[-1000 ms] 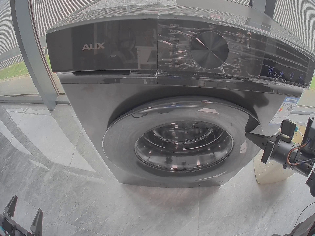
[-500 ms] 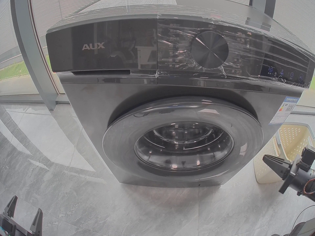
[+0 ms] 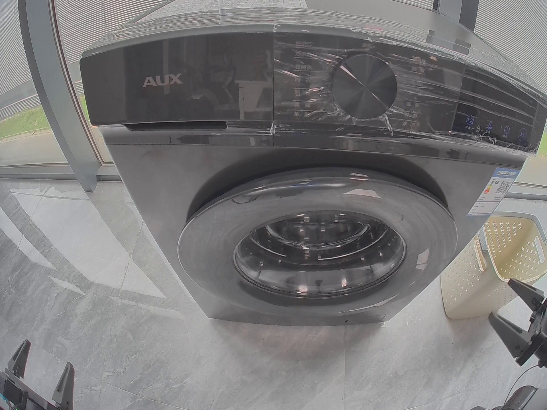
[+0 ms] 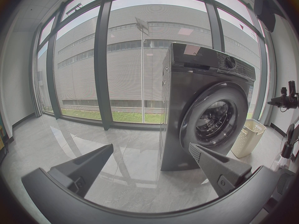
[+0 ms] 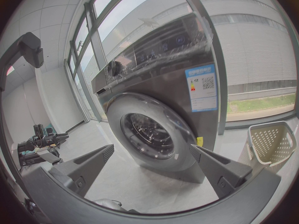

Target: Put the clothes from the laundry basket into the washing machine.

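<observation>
Head view: 1 washing machine | 1 laundry basket | left gripper, right gripper

One washing machine; one laundry basket; one dial; one label sticker; two claws: left claw, right claw.

Left gripper sits low at the head view's bottom-left corner, fingers pointing up and spread wide, nothing between them. Right gripper is low at the right edge, fingers also splayed apart and empty, aimed up and leftward. Its wrist is mostly cut off by the frame, so the tilt is hard to judge. The two arms are well apart.
</observation>
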{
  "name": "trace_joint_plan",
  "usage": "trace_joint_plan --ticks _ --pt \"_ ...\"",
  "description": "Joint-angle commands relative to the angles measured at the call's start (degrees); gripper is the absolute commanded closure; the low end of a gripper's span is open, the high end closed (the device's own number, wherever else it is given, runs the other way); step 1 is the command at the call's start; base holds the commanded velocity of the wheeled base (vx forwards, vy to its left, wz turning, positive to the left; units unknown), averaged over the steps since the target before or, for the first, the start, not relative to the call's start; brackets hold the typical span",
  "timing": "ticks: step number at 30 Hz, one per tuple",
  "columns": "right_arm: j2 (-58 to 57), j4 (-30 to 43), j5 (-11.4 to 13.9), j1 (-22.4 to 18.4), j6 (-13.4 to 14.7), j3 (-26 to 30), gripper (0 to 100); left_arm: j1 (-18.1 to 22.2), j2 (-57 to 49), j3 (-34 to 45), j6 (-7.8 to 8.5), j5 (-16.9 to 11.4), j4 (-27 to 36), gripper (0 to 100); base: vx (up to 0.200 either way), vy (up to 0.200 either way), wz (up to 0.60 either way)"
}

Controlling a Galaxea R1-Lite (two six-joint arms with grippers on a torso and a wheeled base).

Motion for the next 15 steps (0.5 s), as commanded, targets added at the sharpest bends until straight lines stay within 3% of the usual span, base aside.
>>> trace_joint_plan --ticks 1,15 --pt "-9.1 1.6 0.3 -4.7 -1.1 -0.3 0 0.0 -0.8 0.9 -0.02 0.0 0.0 0 0.0 0.0 0.0" --pt "-22.5 7.2 5.8 -15.8 -1.5 0.7 0 0.0 -0.8 0.9 -1.16 0.0 0.0 0 0.0 0.0 0.0"
